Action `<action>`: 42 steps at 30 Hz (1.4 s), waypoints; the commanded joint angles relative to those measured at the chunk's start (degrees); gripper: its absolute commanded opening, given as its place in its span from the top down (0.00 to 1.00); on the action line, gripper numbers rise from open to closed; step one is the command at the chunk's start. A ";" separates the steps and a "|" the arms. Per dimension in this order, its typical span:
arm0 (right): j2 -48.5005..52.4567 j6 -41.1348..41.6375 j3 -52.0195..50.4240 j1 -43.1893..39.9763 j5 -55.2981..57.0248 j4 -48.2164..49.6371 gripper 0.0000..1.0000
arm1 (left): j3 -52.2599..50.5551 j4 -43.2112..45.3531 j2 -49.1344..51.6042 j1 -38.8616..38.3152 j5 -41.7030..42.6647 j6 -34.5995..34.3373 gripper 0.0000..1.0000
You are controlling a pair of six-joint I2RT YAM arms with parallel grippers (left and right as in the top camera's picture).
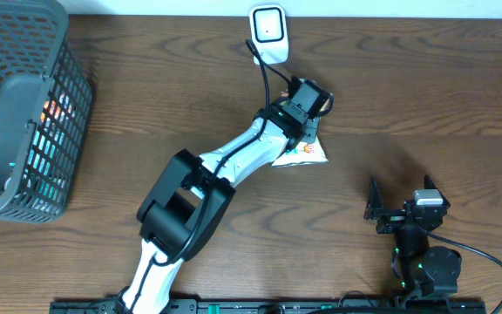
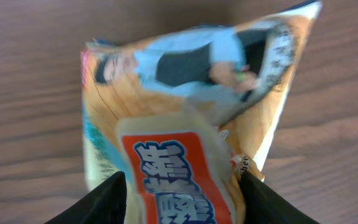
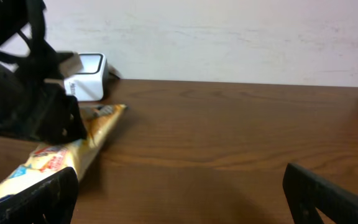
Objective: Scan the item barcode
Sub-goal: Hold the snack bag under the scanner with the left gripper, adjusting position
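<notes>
While left fingers clamp the snack packet | long axis runs toward scanner | right fingers spread open

This looks like a mock shop checkout set up in a robotics lab, not a real store. A white barcode scanner stands at the far edge of the dark wood-grain tabletop. A grey mesh shopping basket sits at the left edge, with coloured packaged goods showing through its mesh. A printed snack packet is close to the scanner. The lab side shows in the robot's left arm and right arm, which rise from a black rail along the near edge. A plain white wall stands behind the tabletop.
</notes>
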 commanded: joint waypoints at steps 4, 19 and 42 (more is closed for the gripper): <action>-0.37 0.59 -0.04 -0.15 0.44 -0.33 0.01 | -0.22 -3.28 -8.94 0.22 -22.16 2.12 0.44; -0.37 0.59 -0.04 -0.15 0.44 -0.33 0.01 | -0.22 0.70 -5.27 0.35 -0.98 -7.74 0.64; -0.37 0.59 -0.04 -0.15 0.44 -0.33 0.01 | -0.22 -0.94 -7.02 0.42 1.18 2.49 0.57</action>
